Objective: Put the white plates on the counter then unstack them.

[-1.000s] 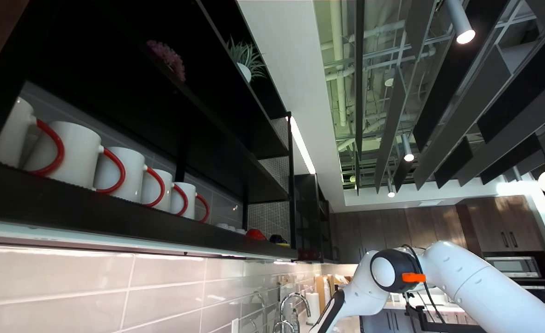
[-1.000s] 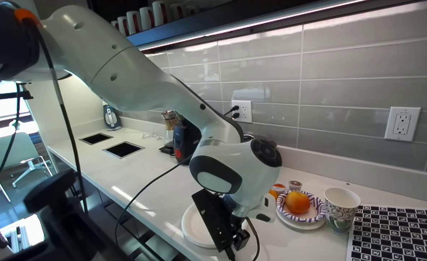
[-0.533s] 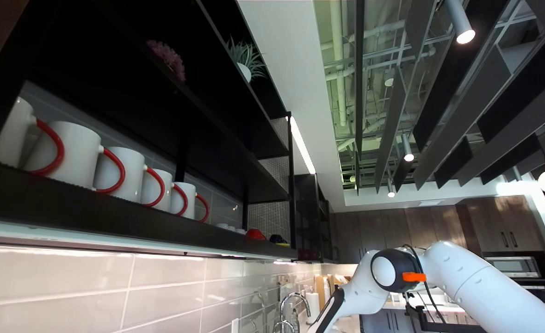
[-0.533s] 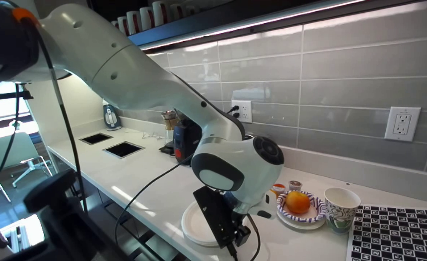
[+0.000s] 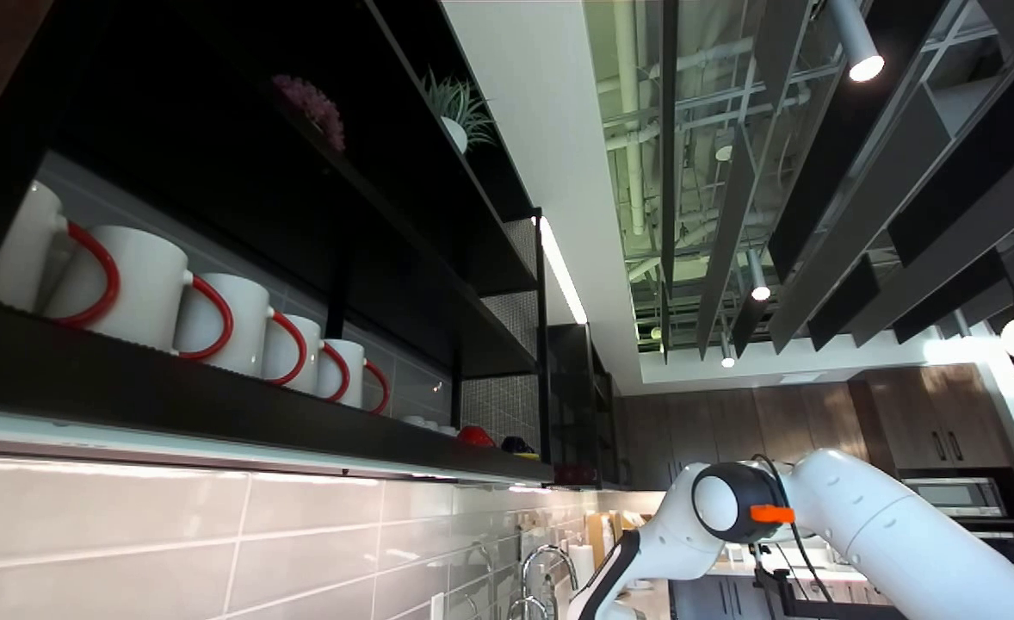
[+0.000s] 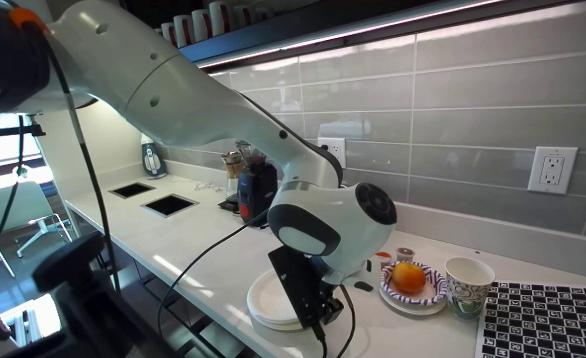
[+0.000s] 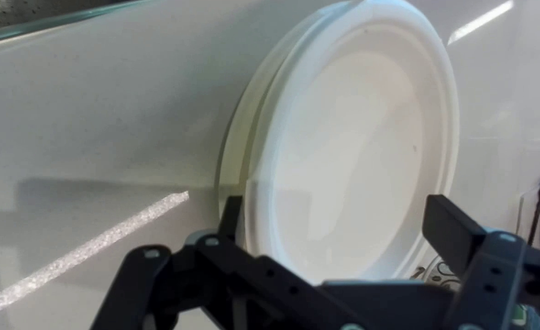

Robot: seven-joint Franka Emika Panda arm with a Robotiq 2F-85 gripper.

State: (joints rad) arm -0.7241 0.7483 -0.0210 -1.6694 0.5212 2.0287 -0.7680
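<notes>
Standing with jaws apart — gripper (image 7: pixel 333 201) at the stacked white plates (image 7: pixel 361 105)

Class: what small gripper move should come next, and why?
In the wrist view, the upper plate spans the gap between the fingers, with the lower plate showing beneath, not yet unstacked; perhaps shift the open gripper sideways to straddle the upper plate's edge.

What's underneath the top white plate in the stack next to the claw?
A lower white plate: part of its rim shows beyond the top plate in the wrist view. The rest is covered, so I can't tell whether more plates or anything else lie there.
</notes>
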